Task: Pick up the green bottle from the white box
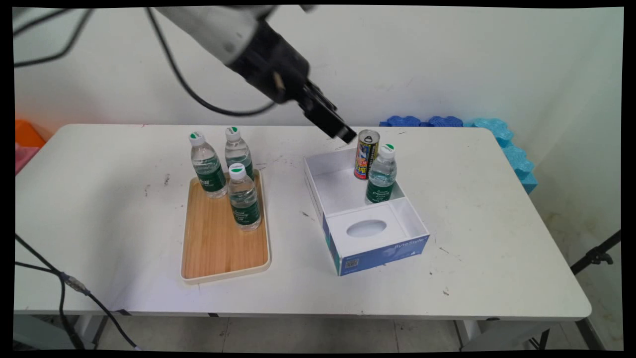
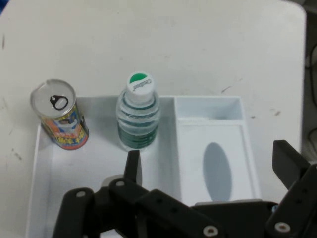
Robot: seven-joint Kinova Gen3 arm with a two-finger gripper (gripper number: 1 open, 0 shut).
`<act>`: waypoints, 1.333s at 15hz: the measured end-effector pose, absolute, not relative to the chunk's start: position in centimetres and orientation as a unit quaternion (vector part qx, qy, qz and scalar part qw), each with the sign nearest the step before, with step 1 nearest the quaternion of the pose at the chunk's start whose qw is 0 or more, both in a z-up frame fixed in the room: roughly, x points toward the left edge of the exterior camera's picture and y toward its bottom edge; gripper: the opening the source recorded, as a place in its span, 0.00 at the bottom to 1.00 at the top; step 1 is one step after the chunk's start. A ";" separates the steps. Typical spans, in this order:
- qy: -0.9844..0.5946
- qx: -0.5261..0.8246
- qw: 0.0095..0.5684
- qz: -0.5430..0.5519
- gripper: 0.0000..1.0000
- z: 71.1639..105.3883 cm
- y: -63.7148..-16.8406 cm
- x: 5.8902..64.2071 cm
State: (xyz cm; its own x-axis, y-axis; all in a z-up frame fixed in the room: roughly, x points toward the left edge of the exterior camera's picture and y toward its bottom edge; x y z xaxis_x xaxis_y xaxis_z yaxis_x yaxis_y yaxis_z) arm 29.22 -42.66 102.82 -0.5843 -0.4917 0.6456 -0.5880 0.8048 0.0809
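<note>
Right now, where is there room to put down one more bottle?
The wooden tray's near half is bare; its far end is crowded with three water bottles. In the white box, floor lies free left of the can and bottle. The open tool hovers there.

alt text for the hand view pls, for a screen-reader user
Seen from above, the open, empty pincer hangs over a white box that holds an upright water bottle with a green-and-white cap and, beside it, an upright drink can with a pull tab. The box's other section is a white insert with an oval opening, and the white table lies beyond.
</note>
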 end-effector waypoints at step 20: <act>-0.907 0.278 0.311 0.060 1.00 87.1 -52.6 21.6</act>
